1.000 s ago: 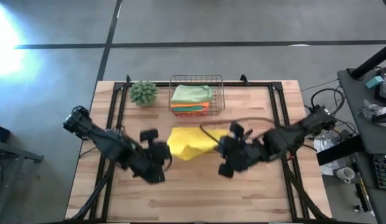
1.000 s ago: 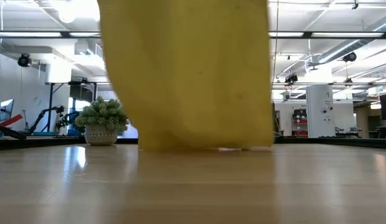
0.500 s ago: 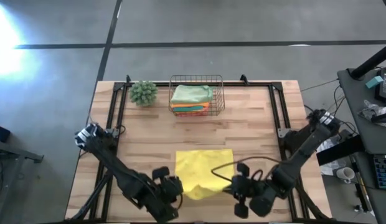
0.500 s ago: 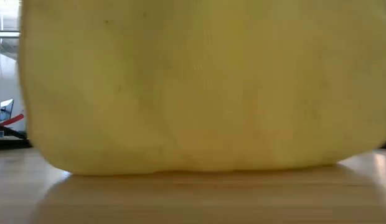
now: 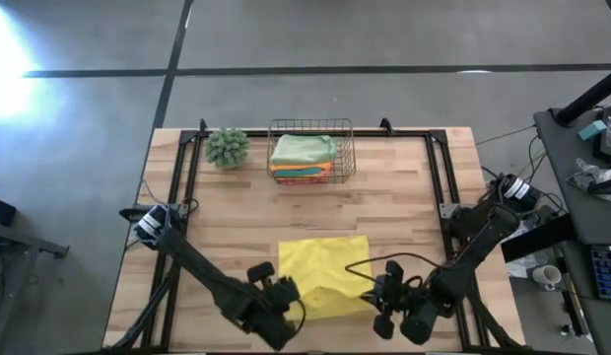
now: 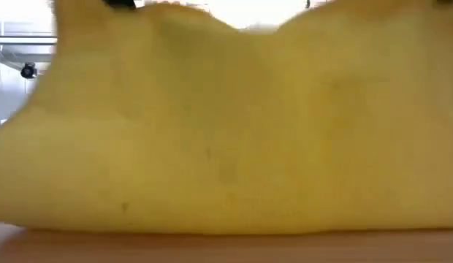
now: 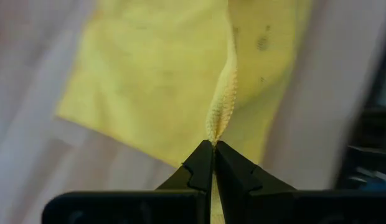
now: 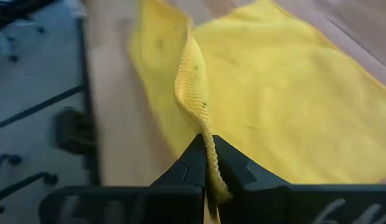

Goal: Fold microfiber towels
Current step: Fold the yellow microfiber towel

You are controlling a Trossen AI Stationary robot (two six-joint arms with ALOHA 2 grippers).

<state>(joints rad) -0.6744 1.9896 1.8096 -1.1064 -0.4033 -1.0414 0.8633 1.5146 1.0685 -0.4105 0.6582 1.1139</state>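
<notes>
A yellow microfiber towel (image 5: 323, 274) lies spread on the wooden table's near middle and fills the low view (image 6: 226, 131). My left gripper (image 5: 289, 293) is shut on its near left corner and my right gripper (image 5: 376, 294) on its near right corner. The towel's far part rests flat on the table. More folded towels, green over orange (image 5: 304, 154), sit in the copper wire basket (image 5: 347, 148) at the far middle. My left gripper pinches the towel's near left corner (image 7: 218, 121) between its two shut fingers, slanting down from the near left. The corner stands raised in a ridge, the rest lying on the table. Layers cannot be told. My right gripper pinches the towel's hemmed edge at the near right corner (image 8: 199, 118) between its two shut fingers, slanting down from the near right. That edge rises from the table to the fingers; the near edge (image 6: 245, 25) sags between both holds.
A small spiky green plant (image 5: 228, 146) stands left of the basket at the far edge. Black frame rails (image 5: 183, 168) run along the table's left and right sides. Bare wood lies between the towel and the basket.
Both grippers have gone down and toward the table's near edge, staying shut on the towel. The towel, which hung bunched in mid-table, has been drawn toward the near edge and spread out, its far part now flat on the wood.
</notes>
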